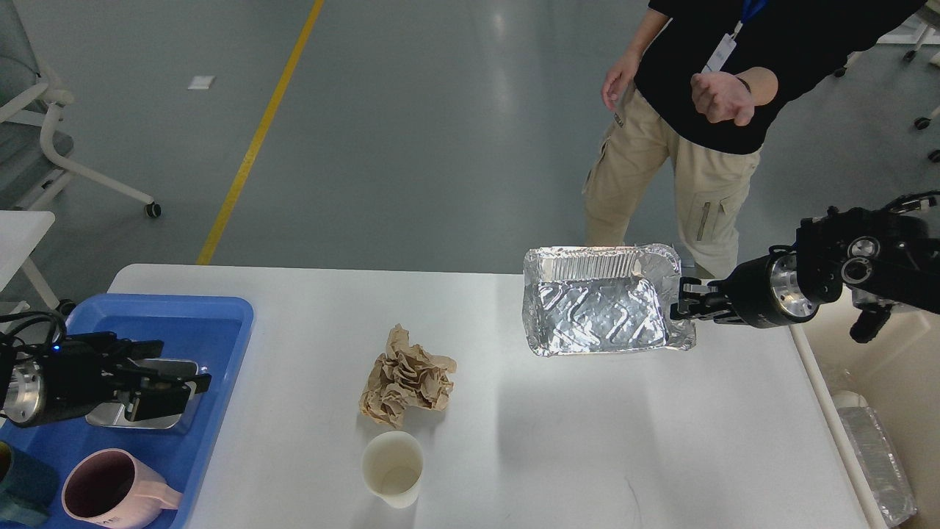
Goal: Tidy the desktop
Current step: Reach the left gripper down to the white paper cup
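The white desktop (558, 441) fills the lower view. My right gripper (681, 308) is shut on the right rim of an empty foil tray (598, 316) and holds it well above the desktop's far right part. A crumpled brown paper (407, 378) lies mid-desktop, with a white paper cup (393, 466) upright just in front of it. My left gripper (183, 389) is open above the blue tray (220, 308) at the left, over a steel box (147, 423).
The blue tray also holds a pink mug (103, 492) and a teal cup (22, 492). A cream bin (903, 367) off the right edge holds another foil tray (877, 455). A person (705, 110) stands behind the far right corner.
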Controlling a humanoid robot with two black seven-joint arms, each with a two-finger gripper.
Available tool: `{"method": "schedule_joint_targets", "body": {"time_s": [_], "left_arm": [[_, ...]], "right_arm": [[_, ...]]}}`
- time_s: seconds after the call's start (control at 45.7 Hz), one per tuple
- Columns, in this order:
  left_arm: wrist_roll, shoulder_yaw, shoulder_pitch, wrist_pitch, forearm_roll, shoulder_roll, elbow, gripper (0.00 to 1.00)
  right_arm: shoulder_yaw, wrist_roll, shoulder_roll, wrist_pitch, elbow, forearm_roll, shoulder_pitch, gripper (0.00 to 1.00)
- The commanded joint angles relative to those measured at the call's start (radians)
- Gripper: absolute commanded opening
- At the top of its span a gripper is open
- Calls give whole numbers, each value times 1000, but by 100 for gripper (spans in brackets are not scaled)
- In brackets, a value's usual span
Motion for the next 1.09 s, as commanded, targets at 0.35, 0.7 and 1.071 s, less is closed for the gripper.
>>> {"method": "schedule_joint_targets", "body": {"time_s": [0.35, 0.7, 1.071], "left_arm": [[-66, 410, -403, -74, 104, -229, 87, 91], [-72, 574, -522, -86, 113, -410, 147, 89], [-72, 689, -635, -89, 118, -574, 182, 89]], "right_arm": [[-1, 0, 10, 7, 5, 3, -3, 0], [-10, -6, 15, 7, 5, 3, -20, 0], [-10, -28, 17, 24, 4, 23, -24, 0]]}}
